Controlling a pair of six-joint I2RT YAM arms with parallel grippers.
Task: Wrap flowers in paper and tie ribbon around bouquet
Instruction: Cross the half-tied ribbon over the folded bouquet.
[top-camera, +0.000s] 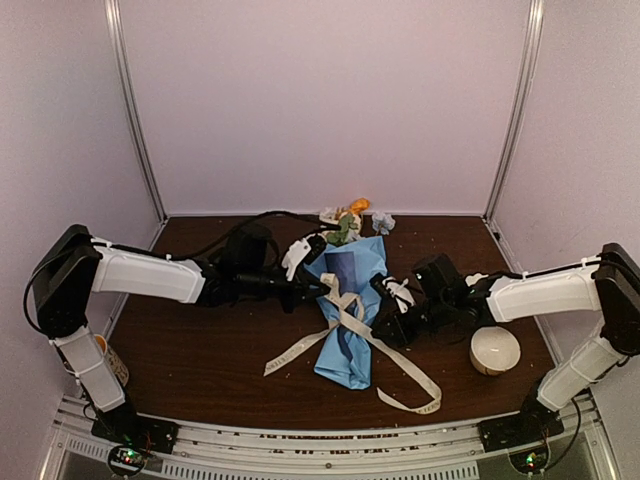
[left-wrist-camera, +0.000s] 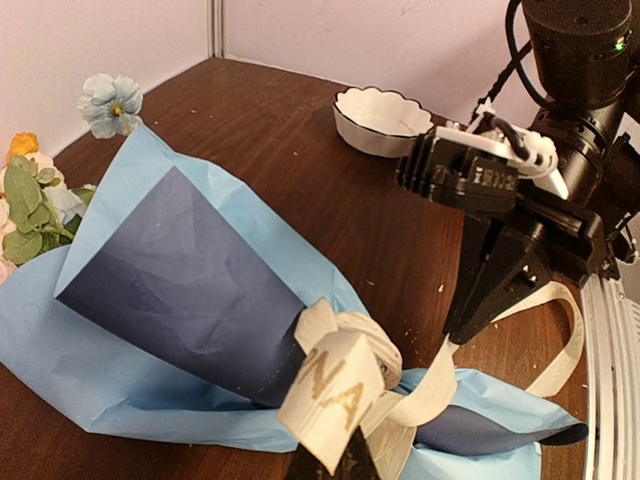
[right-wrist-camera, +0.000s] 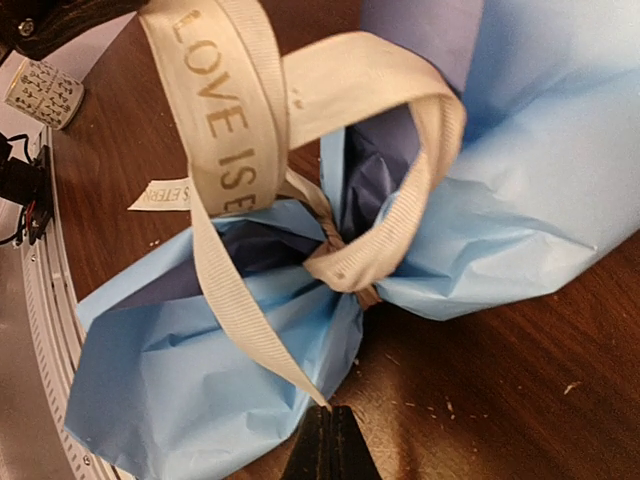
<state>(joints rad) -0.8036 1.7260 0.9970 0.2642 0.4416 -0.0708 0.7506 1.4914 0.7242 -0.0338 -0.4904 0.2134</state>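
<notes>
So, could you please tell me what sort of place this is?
Probably a robot test booth: plain white walls with metal posts, a brown table, and two arms bolted to a rail at its edge.

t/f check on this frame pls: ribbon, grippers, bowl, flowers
1. The ribbon is looped around the narrow waist of the bouquet. True.
2. Both grippers are open. False: the left gripper and the right gripper are each shut on a ribbon strand.
3. A bowl sits on the bouquet. False: the white bowl stands apart on the table, off to the right gripper's side.
4. The flowers poke from the bouquet's far end. True.
</notes>
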